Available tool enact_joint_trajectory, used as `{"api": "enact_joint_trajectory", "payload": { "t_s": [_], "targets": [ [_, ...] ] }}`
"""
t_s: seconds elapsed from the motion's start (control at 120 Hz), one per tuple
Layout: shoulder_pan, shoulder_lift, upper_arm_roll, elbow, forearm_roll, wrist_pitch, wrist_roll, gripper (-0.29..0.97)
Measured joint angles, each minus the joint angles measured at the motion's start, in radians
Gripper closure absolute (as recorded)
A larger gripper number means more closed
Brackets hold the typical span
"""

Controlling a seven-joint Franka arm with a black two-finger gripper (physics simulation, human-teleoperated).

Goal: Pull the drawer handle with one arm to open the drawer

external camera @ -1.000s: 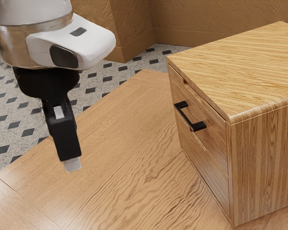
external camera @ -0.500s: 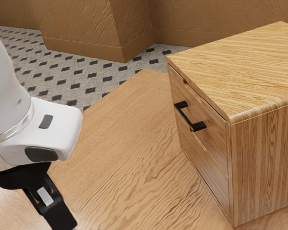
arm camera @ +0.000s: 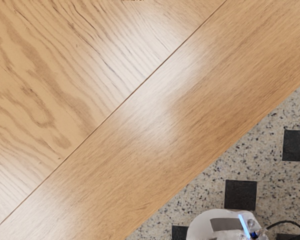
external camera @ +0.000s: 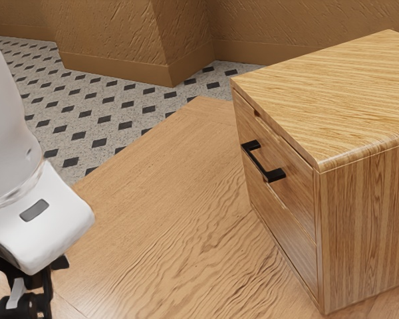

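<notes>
A light wooden cabinet [external camera: 332,100] stands on the table at the exterior view's right. Its drawer front [external camera: 282,163] faces left, sits flush with the body and carries a black bar handle [external camera: 263,161]. My white arm [external camera: 13,193] fills the lower left corner. The black hand of my gripper [external camera: 23,302] hangs at the bottom edge there, far to the left of the handle. It holds nothing that I can see. The wrist view looks straight down on the table planks [arm camera: 115,110].
The wooden table top [external camera: 173,219] stretches between my hand and the cabinet. Its edge [arm camera: 225,165] runs close to my hand, with black-and-white tiled floor [external camera: 86,113] beyond it. A white robot part [arm camera: 225,227] shows on the floor below. Wooden walls [external camera: 153,33] stand behind.
My arm has swung down and toward the exterior view's left. The hand has dropped from mid-height to the bottom left corner, farther from the handle. The drawer and cabinet have not moved.
</notes>
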Motion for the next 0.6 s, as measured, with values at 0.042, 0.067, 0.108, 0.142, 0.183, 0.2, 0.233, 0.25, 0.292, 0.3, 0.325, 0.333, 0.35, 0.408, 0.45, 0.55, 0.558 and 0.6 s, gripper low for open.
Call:
{"api": "enact_joint_trajectory", "payload": {
  "t_s": [0.042, 0.067, 0.108, 0.142, 0.183, 0.2, 0.233, 0.25, 0.292, 0.3, 0.325, 0.333, 0.35, 0.408, 0.45, 0.55, 0.558, 0.6],
  "targets": [
    [0.003, 0.000, 0.001, 0.000, 0.006, 0.001, 0.067, 0.00],
    [0.004, 0.000, 0.001, -0.004, 0.008, 0.008, 0.109, 0.00],
    [0.004, -0.001, 0.001, -0.020, 0.011, 0.032, 0.182, 0.00],
    [0.004, -0.004, 0.001, -0.037, 0.013, 0.060, 0.239, 0.00],
    [0.003, -0.009, 0.000, -0.061, 0.015, 0.107, 0.307, 0.00],
    [0.002, -0.011, 0.001, -0.069, 0.016, 0.126, 0.333, 0.00],
    [-0.002, -0.016, 0.001, -0.084, 0.016, 0.166, 0.383, 0.00],
    [-0.005, -0.019, 0.003, -0.091, 0.017, 0.185, 0.407, 0.00],
    [-0.026, -0.034, 0.023, -0.123, 0.018, 0.242, 0.465, 0.00],
    [-0.031, -0.037, 0.027, -0.130, 0.018, 0.253, 0.477, 0.00],
    [-0.046, -0.047, 0.043, -0.147, 0.018, 0.287, 0.510, 0.00],
    [-0.051, -0.050, 0.048, -0.151, 0.018, 0.297, 0.521, 0.00],
    [-0.063, -0.057, 0.061, -0.159, 0.018, 0.318, 0.542, 0.00],
    [-0.099, -0.073, 0.097, -0.174, 0.018, 0.390, 0.618, 0.00],
    [-0.126, -0.077, 0.122, -0.180, 0.019, 0.441, 0.671, 0.00],
    [-0.206, -0.071, 0.203, -0.189, 0.030, 0.550, 0.790, 0.00],
    [-0.214, -0.069, 0.210, -0.190, 0.032, 0.559, 0.799, 0.00],
    [-0.250, -0.060, 0.239, -0.192, 0.047, 0.602, 0.843, 0.00]
  ]
}}
